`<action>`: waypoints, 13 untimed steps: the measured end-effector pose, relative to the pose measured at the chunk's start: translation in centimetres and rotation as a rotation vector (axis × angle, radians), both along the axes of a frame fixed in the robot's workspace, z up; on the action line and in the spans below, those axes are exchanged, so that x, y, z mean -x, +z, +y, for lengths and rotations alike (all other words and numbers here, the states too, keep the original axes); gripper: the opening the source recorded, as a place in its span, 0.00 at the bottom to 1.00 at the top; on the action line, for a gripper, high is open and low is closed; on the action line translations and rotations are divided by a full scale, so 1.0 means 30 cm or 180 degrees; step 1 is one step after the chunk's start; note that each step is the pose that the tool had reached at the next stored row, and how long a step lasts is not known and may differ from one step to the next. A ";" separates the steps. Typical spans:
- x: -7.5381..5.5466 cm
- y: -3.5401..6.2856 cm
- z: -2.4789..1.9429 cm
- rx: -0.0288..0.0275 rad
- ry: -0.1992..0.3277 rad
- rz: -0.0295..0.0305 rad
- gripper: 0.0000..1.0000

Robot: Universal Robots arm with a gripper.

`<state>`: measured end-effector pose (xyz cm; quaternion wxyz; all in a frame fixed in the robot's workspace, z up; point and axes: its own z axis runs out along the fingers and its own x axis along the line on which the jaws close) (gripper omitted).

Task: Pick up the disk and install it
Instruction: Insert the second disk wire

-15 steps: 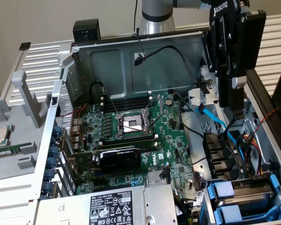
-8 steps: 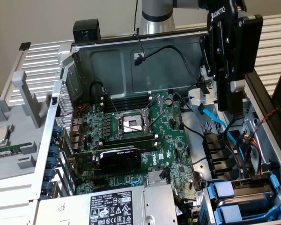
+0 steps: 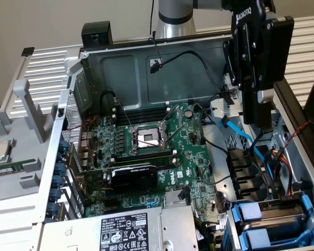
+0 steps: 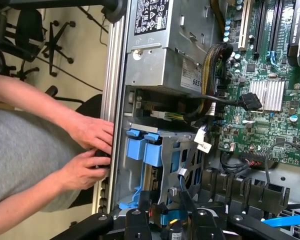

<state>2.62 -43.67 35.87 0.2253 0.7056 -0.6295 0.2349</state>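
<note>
The disk, a silver metal hard drive in a blue plastic frame, appears to sit in the grey sheet-metal drive cage at a corner of the open computer case. 2 blue frame handles show at the cage's mouth, so it is likely slotted there on rails, though its silver body is mostly hidden and how deep it is seated cannot be told.

The black robot gripper hangs well above the cage, over the black cable guides beside it. Whether the pincer stands wide, narrow or holds anything cannot be told.

A person's 2 hands rest on the ribbed aluminium case edge just outside the cage, probably steadying the case.

Room around the cage is tight. The big grey power-supply box stands near one side, a flat light-blue cable runs by the black cable guides, and the green motherboard lies beyond.
</note>
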 end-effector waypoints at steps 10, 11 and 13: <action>0.000 -0.001 0.000 0.0003 0.0000 0.0001 0.27; 0.000 -0.001 0.000 0.0004 0.0000 0.0001 0.27; -0.001 -0.003 0.000 0.0011 0.0000 0.0001 0.27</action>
